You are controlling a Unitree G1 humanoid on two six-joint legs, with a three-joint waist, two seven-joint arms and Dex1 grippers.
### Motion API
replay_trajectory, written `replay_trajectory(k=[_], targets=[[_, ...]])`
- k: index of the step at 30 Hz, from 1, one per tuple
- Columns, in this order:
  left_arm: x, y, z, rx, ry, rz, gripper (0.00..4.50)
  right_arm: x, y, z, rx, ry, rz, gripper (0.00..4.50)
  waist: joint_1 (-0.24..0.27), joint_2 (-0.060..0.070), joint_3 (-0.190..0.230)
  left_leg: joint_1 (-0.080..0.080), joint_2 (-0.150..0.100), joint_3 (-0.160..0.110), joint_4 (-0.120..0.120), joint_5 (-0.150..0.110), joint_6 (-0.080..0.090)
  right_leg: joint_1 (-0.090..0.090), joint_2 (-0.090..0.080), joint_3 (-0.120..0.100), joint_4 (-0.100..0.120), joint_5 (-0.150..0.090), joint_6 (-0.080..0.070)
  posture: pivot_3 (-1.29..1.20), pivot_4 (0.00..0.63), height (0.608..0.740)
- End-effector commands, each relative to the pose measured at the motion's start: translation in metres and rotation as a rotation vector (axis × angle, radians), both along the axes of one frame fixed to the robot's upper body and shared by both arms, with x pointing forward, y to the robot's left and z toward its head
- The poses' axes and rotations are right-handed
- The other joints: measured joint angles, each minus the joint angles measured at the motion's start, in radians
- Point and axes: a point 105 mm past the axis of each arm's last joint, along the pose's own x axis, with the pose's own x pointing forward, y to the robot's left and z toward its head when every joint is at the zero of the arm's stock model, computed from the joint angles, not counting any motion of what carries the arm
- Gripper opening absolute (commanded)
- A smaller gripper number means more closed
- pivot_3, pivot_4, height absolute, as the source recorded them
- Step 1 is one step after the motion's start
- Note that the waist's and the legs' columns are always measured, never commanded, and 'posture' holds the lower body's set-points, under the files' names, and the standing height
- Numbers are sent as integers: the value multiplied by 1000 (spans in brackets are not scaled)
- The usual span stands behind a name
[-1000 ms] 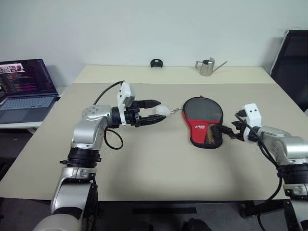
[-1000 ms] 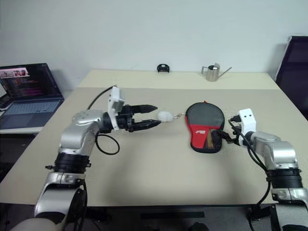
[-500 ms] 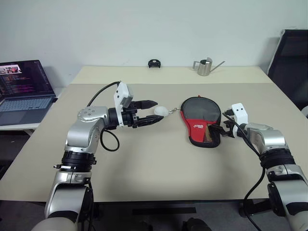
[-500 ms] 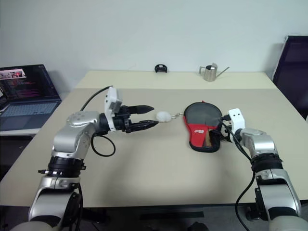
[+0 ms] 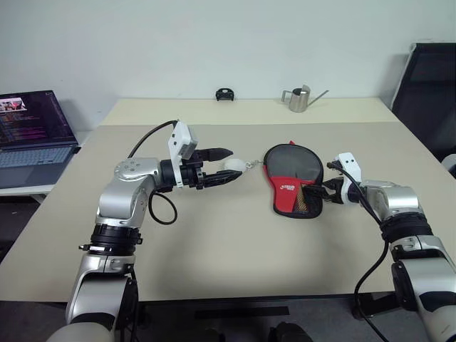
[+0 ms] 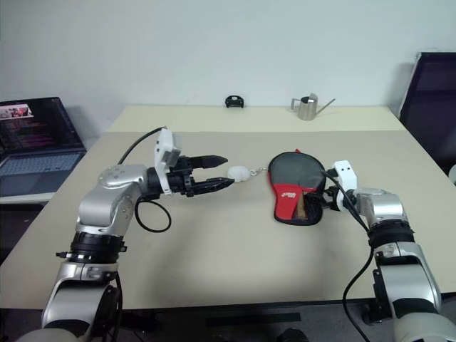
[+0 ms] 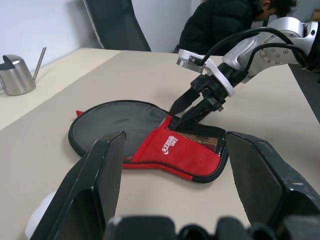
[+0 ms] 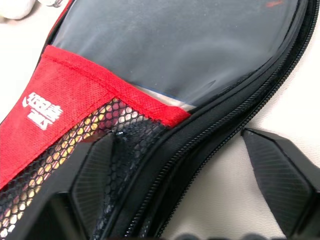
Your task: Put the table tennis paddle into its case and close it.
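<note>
The black case (image 5: pixel 288 167), with its red logo panel (image 8: pixel 55 105) and mesh pocket, lies flat in the middle of the table. The table tennis paddle is inside it. A wood-coloured handle (image 8: pixel 75 142) shows through the mesh and the rest is hidden. My right gripper (image 5: pixel 329 194) is open at the case's right edge by the mesh pocket, its fingers (image 8: pixel 280 175) on either side of the zip seam. My left gripper (image 5: pixel 229 163) is held level and open, pointing at the case. The white ball charm (image 6: pixel 237 172) sits at its tips, beside one finger.
A laptop (image 5: pixel 32 128) stands off the table's left side. At the far edge are a small metal watering can (image 5: pixel 301 99) and a small black object (image 5: pixel 225 94). A black chair (image 5: pixel 431 85) is at the right. A person in a dark jacket (image 7: pixel 225 20) sits beyond.
My right gripper has moved in leftward onto the case's mesh-pocket edge. The left arm has stayed put. The camera has shifted a little.
</note>
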Motion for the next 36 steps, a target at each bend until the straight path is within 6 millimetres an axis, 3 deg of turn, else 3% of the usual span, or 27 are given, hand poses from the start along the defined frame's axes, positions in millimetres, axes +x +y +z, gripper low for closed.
replay_trajectory(k=[1,7,11,18,21,29,36], targets=[[-5,-1,13,0,-58,-19,3442,-2,8,-10,22,43,16,3171,-1,0,0,0,0,0,0,0,0,0,0,0,0,0,0,0,150,740],[-6,-2,12,-1,-59,-17,3442,-2,10,-12,35,51,7,1093,-3,0,0,0,0,0,0,0,0,0,0,0,1,0,0,0,150,740],[-5,1,10,6,-54,-12,3442,-2,10,-12,60,63,-12,17,-3,0,0,1,0,0,0,0,0,0,0,0,2,0,0,0,150,740],[-11,18,-6,60,-3,0,3442,-6,9,-8,141,105,-52,17,-2,0,0,1,0,0,0,0,0,0,0,0,2,0,0,0,150,740],[-22,30,-22,109,58,-14,3442,-14,21,2,210,127,-28,17,-3,0,0,0,0,0,0,0,0,0,0,0,1,0,0,0,150,740],[-55,37,-49,179,175,-96,3442,-47,48,19,248,141,75,17,-1,0,0,-3,0,-1,-2,0,0,-2,-1,0,-2,0,0,0,150,740],[-76,33,-58,208,230,-173,3442,-82,64,15,253,194,146,17,1,0,0,-2,0,-1,-2,0,0,-2,-1,-1,-1,0,0,0,150,740]])
